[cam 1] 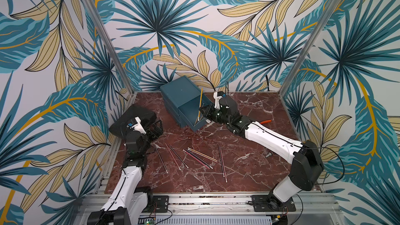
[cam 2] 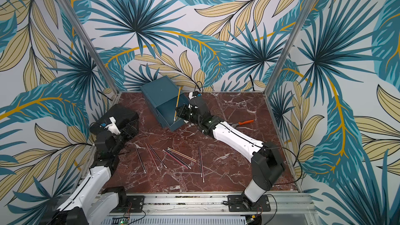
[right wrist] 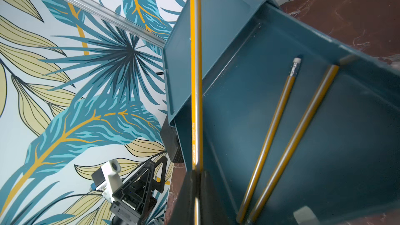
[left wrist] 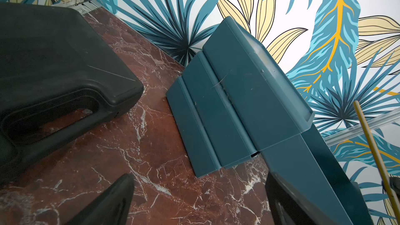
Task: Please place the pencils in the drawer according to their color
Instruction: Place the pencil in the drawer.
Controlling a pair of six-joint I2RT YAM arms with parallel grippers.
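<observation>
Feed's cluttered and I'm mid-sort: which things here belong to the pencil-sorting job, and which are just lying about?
Job: teal drawer chest, top drawer pulled open; two yellow pencils inside it; yellow pencil in the shut right gripper; loose pencils on the table.
Lying about: black case; orange-handled pliers; small metal part.

Far end of yellow pencil (right wrist: 196, 72) off-frame

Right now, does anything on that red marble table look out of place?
The dark teal three-drawer chest sits skewed to the table's edges, top drawer pulled far out. The right gripper holds a yellow pencil nearly upright at it. Orange-handled pliers lie stray on the marble.
</observation>
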